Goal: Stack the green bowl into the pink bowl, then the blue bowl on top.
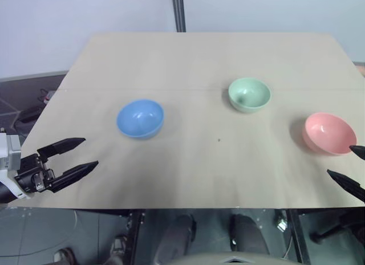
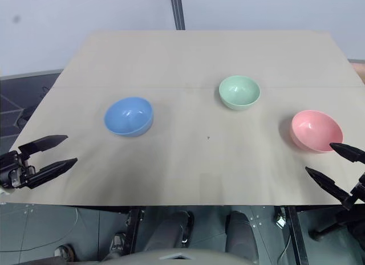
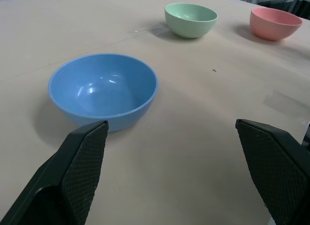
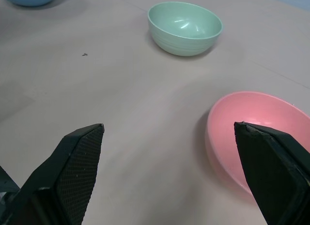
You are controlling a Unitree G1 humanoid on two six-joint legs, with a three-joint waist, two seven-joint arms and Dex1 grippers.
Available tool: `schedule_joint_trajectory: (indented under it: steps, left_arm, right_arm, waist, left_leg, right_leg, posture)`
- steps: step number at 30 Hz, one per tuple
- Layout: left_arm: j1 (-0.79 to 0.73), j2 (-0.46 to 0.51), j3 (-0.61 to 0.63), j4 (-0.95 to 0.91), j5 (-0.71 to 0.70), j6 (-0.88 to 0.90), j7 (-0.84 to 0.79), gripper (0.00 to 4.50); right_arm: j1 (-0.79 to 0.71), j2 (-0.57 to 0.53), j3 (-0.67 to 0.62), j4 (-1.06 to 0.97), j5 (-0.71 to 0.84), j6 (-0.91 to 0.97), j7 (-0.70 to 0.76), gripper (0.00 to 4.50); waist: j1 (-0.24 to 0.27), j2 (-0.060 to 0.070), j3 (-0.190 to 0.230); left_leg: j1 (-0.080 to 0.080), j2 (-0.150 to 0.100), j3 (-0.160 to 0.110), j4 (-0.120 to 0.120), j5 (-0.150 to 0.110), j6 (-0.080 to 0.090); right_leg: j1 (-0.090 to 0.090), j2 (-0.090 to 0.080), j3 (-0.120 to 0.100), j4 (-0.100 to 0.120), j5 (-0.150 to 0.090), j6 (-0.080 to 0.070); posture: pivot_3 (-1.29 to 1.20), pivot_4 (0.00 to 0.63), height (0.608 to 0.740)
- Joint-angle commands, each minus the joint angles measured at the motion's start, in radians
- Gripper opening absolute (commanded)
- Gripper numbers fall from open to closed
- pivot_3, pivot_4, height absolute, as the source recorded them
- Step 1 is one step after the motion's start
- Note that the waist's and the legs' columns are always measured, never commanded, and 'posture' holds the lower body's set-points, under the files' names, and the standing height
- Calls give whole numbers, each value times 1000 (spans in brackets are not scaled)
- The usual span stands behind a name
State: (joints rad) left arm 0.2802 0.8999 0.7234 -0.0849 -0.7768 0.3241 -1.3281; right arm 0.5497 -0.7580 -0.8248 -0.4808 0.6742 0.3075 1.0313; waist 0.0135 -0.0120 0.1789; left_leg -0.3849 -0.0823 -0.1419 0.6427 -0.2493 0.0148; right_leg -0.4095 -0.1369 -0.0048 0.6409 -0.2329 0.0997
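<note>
Both claws gape wide and empty, left claw [image 1: 84, 153] near the blue bowl [image 1: 140, 118]. Right claw [image 2: 334, 162] sits just beside the pink bowl [image 2: 316, 130]; the green bowl [image 2: 239, 92] lies farther off.

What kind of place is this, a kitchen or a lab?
Probably a lab or test room: a bare wooden table holds just three empty bowls, blue, green and pink, before a plain wall.

I am counting three bowls sitting on one table [image 1: 188, 54]: one blue bowl [image 1: 140, 118] at about nine o'clock, one green bowl [image 1: 249, 94] at about one o'clock, one pink bowl [image 1: 329, 133] at about three o'clock, each lying well apart from the others.
</note>
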Motion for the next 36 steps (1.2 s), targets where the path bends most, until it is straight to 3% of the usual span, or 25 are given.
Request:
schedule_joint_trajectory:
  steps: [1,9,15,20,30,36]
  left_arm:
    - [-56,7,-15,4,1,-10,9,4450]
    - [-196,-3,-147,-29,15,-46,-37,4450]
    - [-344,-20,-338,-120,-28,-19,-140,4450]
    - [-427,-38,-398,-160,-56,15,-132,4450]
    - [-388,-47,-375,-234,-94,55,-86,4500]
    - [-374,-53,-377,-236,-93,56,-57,4500]
  right_arm:
    - [-13,-15,-26,-18,7,2,-8,4500]
    - [-110,-43,104,-47,-128,54,-170,4500]
    - [-388,-116,382,39,-215,253,-326,4500]
    - [-524,-154,515,171,-304,333,-362,4500]
    - [-564,-178,534,224,-343,343,-321,16]
    - [-572,-181,551,77,-297,361,-272,16]
  waist:
    - [0,0,0]
    - [-1,0,0]
    - [-3,-1,1]
    - [-1,-1,1]
    - [-6,-1,1]
    - [-5,0,1]
  left_leg:
    - [0,0,0,0,0,0]
    - [0,0,1,0,0,0]
    - [1,0,3,1,0,-1]
    - [-2,0,3,1,0,-1]
    - [-3,0,3,1,-1,0]
    - [-2,0,3,2,-1,0]
  right_leg:
    - [0,0,0,0,0,0]
    - [-1,1,0,0,4,-1]
    - [0,1,2,0,5,-2]
    - [-3,3,2,0,7,-2]
    - [-4,3,3,-2,7,-2]
    - [-3,3,3,0,7,-2]
  posture:
    - [0,150,740]
    - [0,150,740]
    - [0,150,740]
    - [0,150,740]
    - [0,150,740]
    - [0,150,740]
